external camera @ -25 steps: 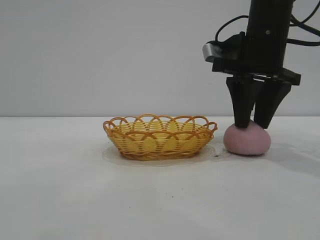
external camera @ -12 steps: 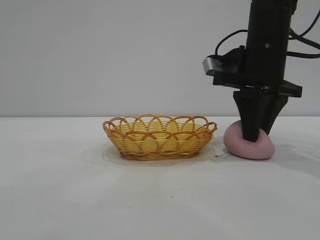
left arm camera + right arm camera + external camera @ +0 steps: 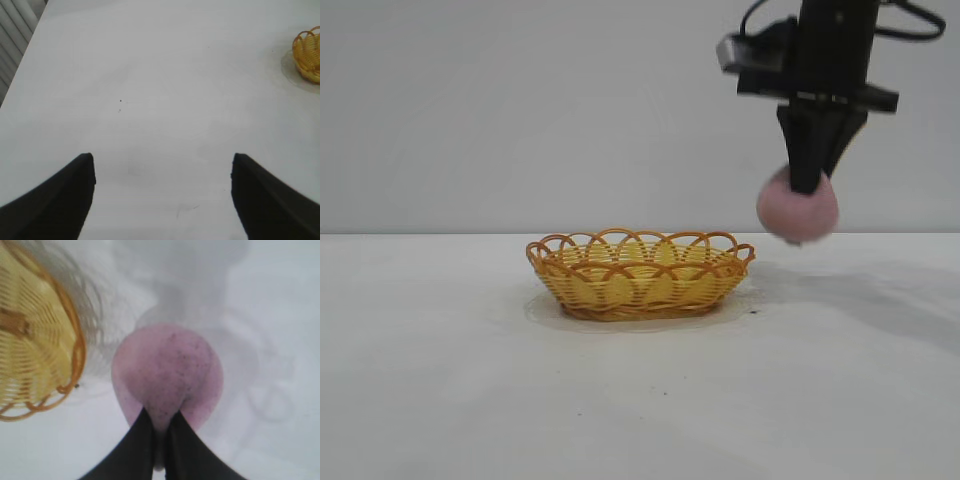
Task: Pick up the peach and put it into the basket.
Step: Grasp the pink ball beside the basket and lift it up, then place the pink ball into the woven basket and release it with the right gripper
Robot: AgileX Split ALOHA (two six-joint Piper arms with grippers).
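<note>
The dusty pink peach (image 3: 798, 208) hangs in the air to the right of the basket, higher than its rim. My right gripper (image 3: 806, 185) is shut on the peach, pinching a fold of its soft top between the black fingers. In the right wrist view the peach (image 3: 167, 371) bulges beyond my gripper (image 3: 160, 417), with the basket (image 3: 35, 340) off to one side below. The yellow-orange wicker basket (image 3: 638, 273) rests on the white table. My left gripper (image 3: 162, 162) is open over bare table, and a bit of the basket (image 3: 307, 52) shows far off in its view.
A white tabletop (image 3: 640, 400) spreads around the basket, with a plain pale wall behind. A faint round mark (image 3: 545, 310) rings the basket's base on the table.
My right gripper closed on the peach where it lay on the table, then rose with it and shifted slightly left. The basket stayed put.
</note>
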